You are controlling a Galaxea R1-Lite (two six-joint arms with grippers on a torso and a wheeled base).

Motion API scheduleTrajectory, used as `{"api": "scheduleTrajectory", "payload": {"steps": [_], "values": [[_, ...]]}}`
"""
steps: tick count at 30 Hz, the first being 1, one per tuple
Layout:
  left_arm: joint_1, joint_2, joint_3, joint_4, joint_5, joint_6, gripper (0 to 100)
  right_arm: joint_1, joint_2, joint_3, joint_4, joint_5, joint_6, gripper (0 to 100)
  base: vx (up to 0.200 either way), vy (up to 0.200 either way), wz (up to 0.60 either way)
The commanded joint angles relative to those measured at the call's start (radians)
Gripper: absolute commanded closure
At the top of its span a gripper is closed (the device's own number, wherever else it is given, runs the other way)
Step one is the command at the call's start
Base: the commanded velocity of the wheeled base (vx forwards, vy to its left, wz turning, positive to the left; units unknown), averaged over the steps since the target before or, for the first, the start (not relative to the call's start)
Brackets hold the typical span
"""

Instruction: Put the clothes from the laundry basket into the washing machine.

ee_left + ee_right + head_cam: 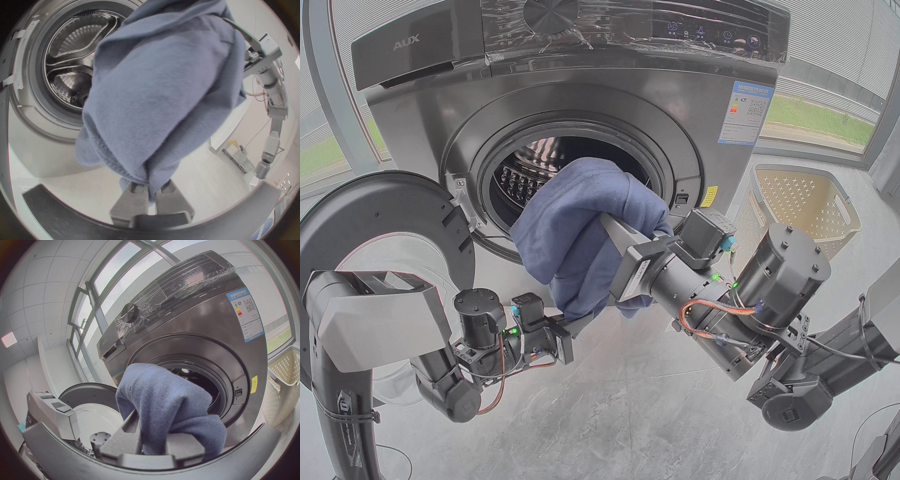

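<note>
1 blue garment (581,231) hangs before mouth of 1 washing machine (562,94). L pincer (150,192) pinches its lower hem, R pincer (154,437) grips upper part. 1 laundry basket (806,200) R of machine.

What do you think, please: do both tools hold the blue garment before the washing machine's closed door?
Not quite: the door is open, swung to the robot's left, as the head view shows. The left tool and right tool do hold the blue garment before the washing machine.
</note>
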Motion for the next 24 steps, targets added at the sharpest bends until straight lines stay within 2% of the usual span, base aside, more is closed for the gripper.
{"api": "scheduleTrajectory", "payload": {"steps": [1, 2, 3, 10, 11, 12, 18, 23, 24], "values": [[-0.057, -0.153, 0.212, -0.039, -0.001, 0.008, 100, -0.021, 0.027, 0.022, -0.012, 0.005, 0.003, 100, 0.000, 0.000, 0.00], [-0.066, -0.176, 0.241, -0.039, 0.001, 0.010, 100, -0.021, 0.030, 0.023, -0.020, 0.005, 0.003, 100, 0.000, 0.000, 0.00], [-0.072, -0.197, 0.264, -0.039, 0.002, 0.013, 100, -0.023, 0.031, 0.023, -0.026, 0.010, 0.002, 0, 0.000, 0.000, 0.00], [-0.069, -0.262, 0.301, -0.039, 0.010, 0.013, 100, -0.012, 0.050, 0.039, -0.029, 0.024, 0.008, 0, 0.000, 0.000, 0.00], [-0.063, -0.288, 0.301, -0.040, 0.057, 0.005, 100, -0.020, 0.066, 0.120, -0.034, 0.031, 0.005, 0, 0.000, 0.000, 0.00], [-0.058, -0.297, 0.301, -0.040, 0.066, 0.004, 100, -0.020, 0.071, 0.144, -0.040, 0.036, 0.005, 0, 0.000, 0.000, 0.00], [-0.041, -0.325, 0.263, -0.039, 0.074, -0.010, 100, -0.017, 0.080, 0.239, -0.097, 0.041, 0.000, 0, 0.000, 0.000, 0.00], [-0.040, -0.326, 0.231, -0.040, 0.096, -0.036, 100, -0.026, 0.086, 0.272, -0.098, 0.039, 0.002, 0, 0.000, 0.000, 0.00], [-0.040, -0.329, 0.217, -0.040, 0.111, -0.050, 100, -0.032, 0.096, 0.282, -0.098, 0.039, 0.003, 0, 0.000, 0.000, 0.00]]}}
